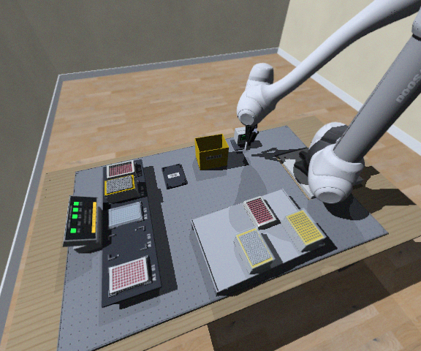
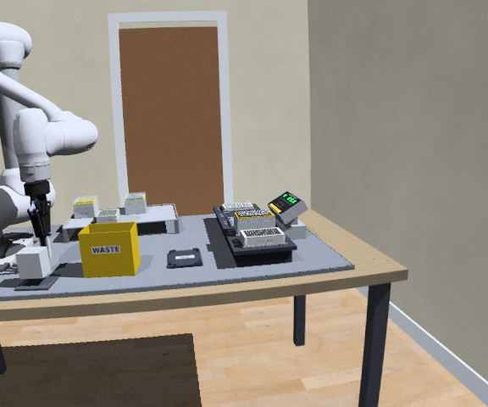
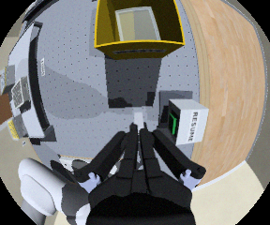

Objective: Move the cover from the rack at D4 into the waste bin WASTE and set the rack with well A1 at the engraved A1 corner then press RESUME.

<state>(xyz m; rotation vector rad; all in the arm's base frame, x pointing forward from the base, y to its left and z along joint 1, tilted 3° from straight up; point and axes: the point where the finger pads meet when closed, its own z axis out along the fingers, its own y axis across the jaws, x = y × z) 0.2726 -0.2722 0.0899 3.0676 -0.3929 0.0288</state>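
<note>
My gripper [image 1: 245,146] is shut and empty, pointing down close beside the small white RESUME key box [image 1: 240,134], right of the bin. In the wrist view the fingertips [image 3: 138,127] stand just left of the box's green key [image 3: 172,122]; I cannot tell if they touch it. The yellow bin WASTE [image 1: 211,151] stands upright on the base plate, and the wrist view shows a pale flat cover [image 3: 137,25] lying inside it. The yellow-rimmed tip rack at D4 [image 1: 119,184] sits flat in the deck strip with its tip grid showing and no cover on it.
Plates sit at other deck positions [image 1: 127,273] [image 1: 125,213]. The control panel [image 1: 82,221] shows green lights. The black regrip nest [image 1: 174,178] lies left of the bin. A raised shelf [image 1: 240,241] holds three more items. The arm's base [image 1: 327,170] stands at the right.
</note>
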